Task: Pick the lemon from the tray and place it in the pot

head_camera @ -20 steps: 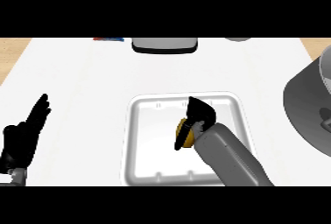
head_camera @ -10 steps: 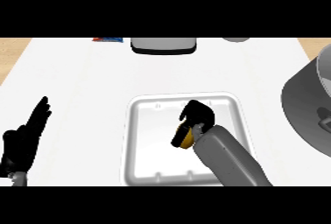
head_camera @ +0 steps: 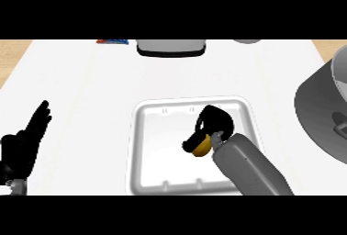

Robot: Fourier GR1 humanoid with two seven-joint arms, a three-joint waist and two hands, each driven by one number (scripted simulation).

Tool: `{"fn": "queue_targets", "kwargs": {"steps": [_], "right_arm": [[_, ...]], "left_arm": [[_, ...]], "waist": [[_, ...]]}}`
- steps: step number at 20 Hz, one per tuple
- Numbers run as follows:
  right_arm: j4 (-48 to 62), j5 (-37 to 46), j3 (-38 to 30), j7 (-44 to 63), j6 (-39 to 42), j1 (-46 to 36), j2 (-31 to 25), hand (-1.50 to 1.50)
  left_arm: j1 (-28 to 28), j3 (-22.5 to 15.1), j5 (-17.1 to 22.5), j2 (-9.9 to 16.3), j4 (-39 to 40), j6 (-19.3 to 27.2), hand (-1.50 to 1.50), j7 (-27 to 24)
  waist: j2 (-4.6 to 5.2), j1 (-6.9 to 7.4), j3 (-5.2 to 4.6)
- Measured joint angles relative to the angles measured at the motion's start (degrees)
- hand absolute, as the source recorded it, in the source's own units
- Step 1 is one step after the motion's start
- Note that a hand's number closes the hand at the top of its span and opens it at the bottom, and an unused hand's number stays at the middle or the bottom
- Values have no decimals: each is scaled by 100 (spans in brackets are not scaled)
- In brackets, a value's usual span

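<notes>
Your right hand (head_camera: 215, 123) is curled round the lemon (head_camera: 201, 148), which shows yellow just under the fingers, inside the tray (head_camera: 152, 151). You look to be at the grasp step, with the lemon not yet clear of the tray. Next you need to lift it over the tray rim and carry it to the pot (head_camera: 322, 114), well off to the hand's right. Nothing stands between them. Your left hand (head_camera: 24, 147) rests open, far left.

Yellow lemon (head_camera: 201, 147) over white tray (head_camera: 152, 151); grey pot (head_camera: 318, 110) at right.
</notes>
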Motion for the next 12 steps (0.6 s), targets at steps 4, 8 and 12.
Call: {"fn": "queue_targets", "kwargs": {"steps": [4, 8, 12], "right_arm": [[-815, 84, 42, -896, 184, 614, -987, 150], [-1422, 403, -47, -1454, 71, 1029, -1793, 150], [-2145, 912, -172, -1467, -172, 1130, -2371, 150]], "left_arm": [[136, 7, -38, -65, -108, 34, 0, 26], [126, 51, -74, -100, -79, 24, 0, 4], [80, 109, -78, -100, 20, -19, 0, -44]], "waist": [[-4, -68, 6], [1, -87, 7], [-6, -118, 4]]}}
